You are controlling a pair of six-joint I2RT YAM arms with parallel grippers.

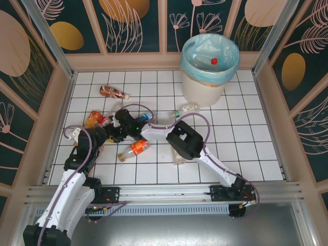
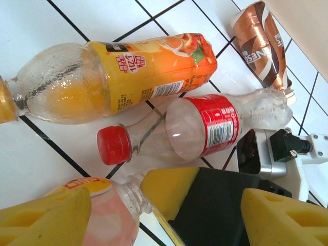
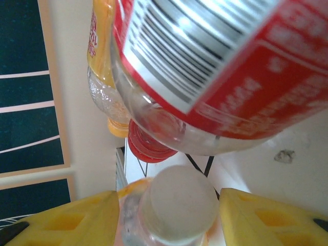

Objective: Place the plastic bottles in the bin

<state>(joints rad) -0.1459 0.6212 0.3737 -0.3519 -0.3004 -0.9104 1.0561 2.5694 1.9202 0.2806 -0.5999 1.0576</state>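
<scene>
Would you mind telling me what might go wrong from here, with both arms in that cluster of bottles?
1. The left gripper and right gripper crowd the same pink bottle, so they may collide.
2. The red-label bottle lies close beside it and could get knocked or rolled away.
3. The bin stands across the table; a hold near the white cap might slip in transit.
</scene>
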